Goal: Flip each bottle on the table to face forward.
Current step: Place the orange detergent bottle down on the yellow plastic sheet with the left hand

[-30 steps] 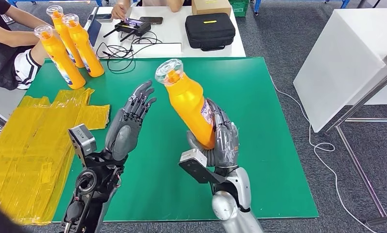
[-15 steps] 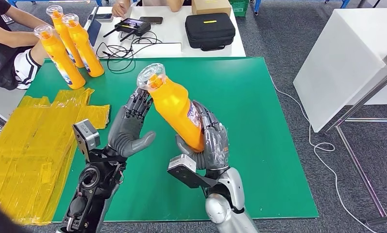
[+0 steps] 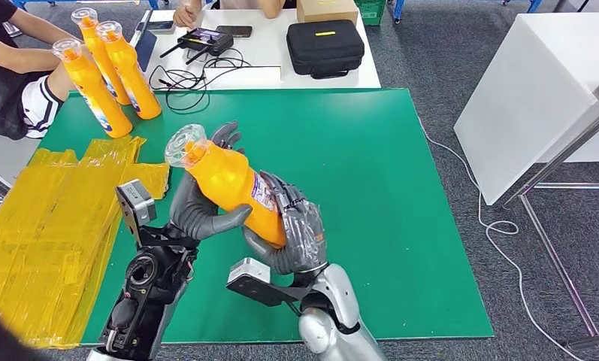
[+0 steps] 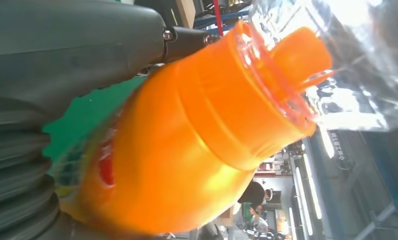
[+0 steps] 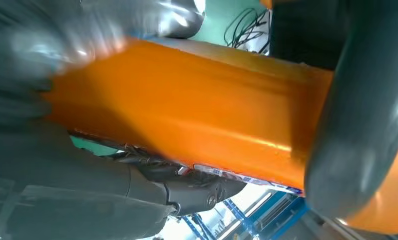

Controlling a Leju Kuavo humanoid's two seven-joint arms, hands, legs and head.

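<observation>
Mid-flip: right robot hand [image 3: 292, 233] and left robot hand [image 3: 198, 207] both grip one tilted bottle [image 3: 232, 188]; three bottles [image 3: 104, 75] stand beyond, likely done.

Bottle [image 3: 232, 188]: orange body, clear cap, white/red/blue label. Three more bottles [image 3: 104, 75] same orange w/ clear caps. Hands: dark grey, left [image 3: 198, 210] & right [image 3: 292, 233]; right arm silver, left mostly black. Mat [image 3: 401, 188] green. Sheet [image 3: 48, 233] yellow. Case [image 3: 325, 47] black w/ yellow stripe.

Orange bottle [image 5: 187, 105] fills most of the shot. The right hand [image 5: 62, 165] wraps it, thumb [image 5: 356, 130] across the front.
</observation>
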